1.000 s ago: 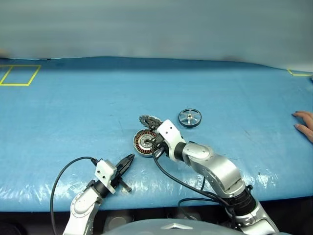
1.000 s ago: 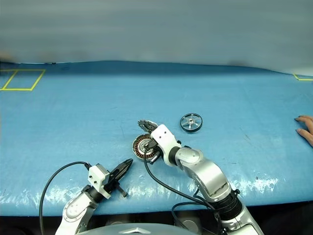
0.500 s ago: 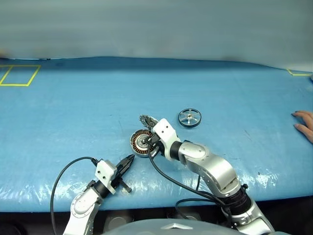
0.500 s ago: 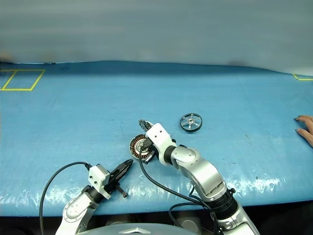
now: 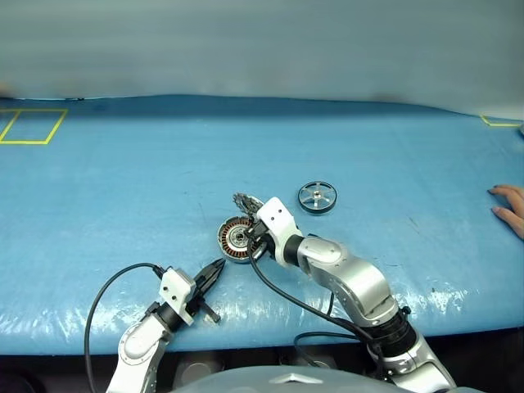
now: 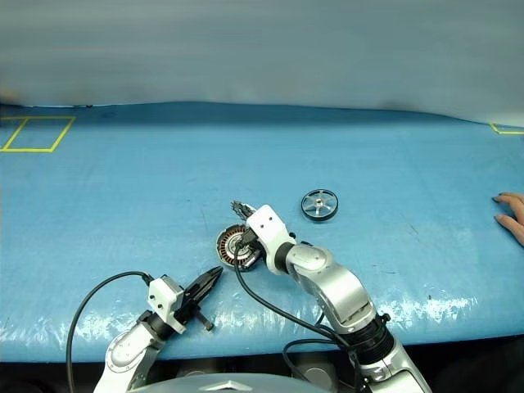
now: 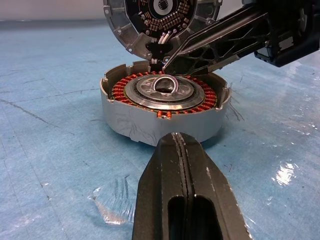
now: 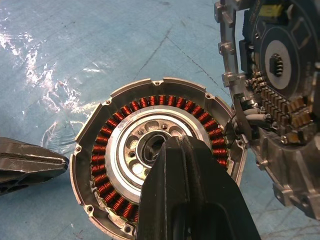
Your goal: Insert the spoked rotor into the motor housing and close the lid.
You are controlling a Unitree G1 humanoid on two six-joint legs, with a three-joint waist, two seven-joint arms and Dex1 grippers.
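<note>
Copper-wound motor housing sits right beneath the closed right end effector

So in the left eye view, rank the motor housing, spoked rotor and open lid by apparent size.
1. motor housing, widest, though the right gripper covers part.
2. spoked rotor, nearly as wide; it lies farther away, so the gap is unsure.
3. lid, edge-on and partly hidden, looks smallest.

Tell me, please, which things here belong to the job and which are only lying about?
For the job:
rotor, flat on the table
housing, windings showing
lid, open, joined by its wires

Not for the job:
hand resting at the table's edge
yellow tape square
</note>
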